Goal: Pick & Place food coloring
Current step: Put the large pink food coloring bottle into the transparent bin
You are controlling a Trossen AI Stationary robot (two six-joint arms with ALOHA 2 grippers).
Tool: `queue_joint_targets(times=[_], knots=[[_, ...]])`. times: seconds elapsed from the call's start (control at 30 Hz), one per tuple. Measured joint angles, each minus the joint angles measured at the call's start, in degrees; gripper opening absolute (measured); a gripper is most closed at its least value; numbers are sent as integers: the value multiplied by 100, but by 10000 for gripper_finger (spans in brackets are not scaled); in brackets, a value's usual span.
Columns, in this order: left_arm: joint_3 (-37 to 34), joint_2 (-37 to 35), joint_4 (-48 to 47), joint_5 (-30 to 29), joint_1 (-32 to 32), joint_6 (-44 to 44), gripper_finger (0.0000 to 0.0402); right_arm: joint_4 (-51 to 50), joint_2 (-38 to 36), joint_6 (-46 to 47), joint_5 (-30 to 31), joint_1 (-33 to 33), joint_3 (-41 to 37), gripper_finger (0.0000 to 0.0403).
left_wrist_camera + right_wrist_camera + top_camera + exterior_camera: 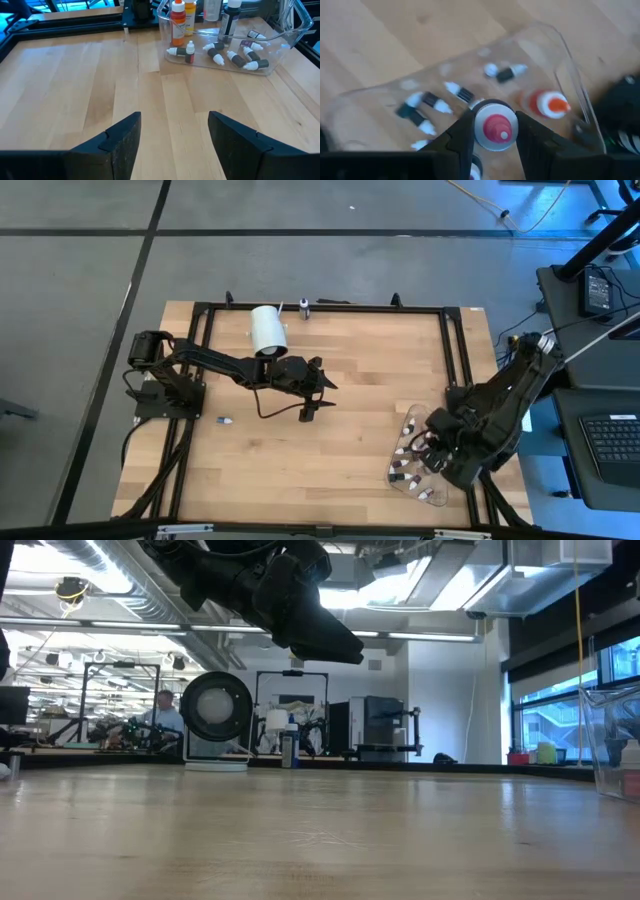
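Note:
A clear plastic tray (400,442) at the table's near right holds several tiny food coloring bottles (432,102) lying on their sides, and an orange one (547,103). My right gripper (495,131) hovers over this tray (565,60), shut on one bottle with a pinkish-red tip (496,126). My left gripper (175,135) stands open above the middle of the table (318,395), facing the tray (280,45), with nothing between its fingers. One more tiny bottle (225,421) lies on the table near the left arm's base. My right gripper pinches the bottle's round pale shoulder (479,125) between its two fingers, one on each side. The fingers come from above, pointing steeply down. The bottle stands upright in the hold with its tip up, over the tray; its lower end is hidden by its own top.
A large white cylinder (268,330) lies on its side at the table's far edge, left of centre. A small bottle (305,307) stands beside it just in front of the far rail. A black frame (450,340) rims the table. A person (165,715) sits in the room beyond.

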Motion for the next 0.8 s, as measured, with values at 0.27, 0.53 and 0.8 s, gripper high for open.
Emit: queue_joint_targets(times=[0.27,0.53,0.8], knots=[[0,0,0,0,1,-1,228,-262,609,1364,-295,421,0,130],[0,0,0,0,1,-2,228,-283,1095,2276,-517,799,0,132],[0,0,0,0,2,-2,229,-283,1607,2686,-606,1061,0,133]])
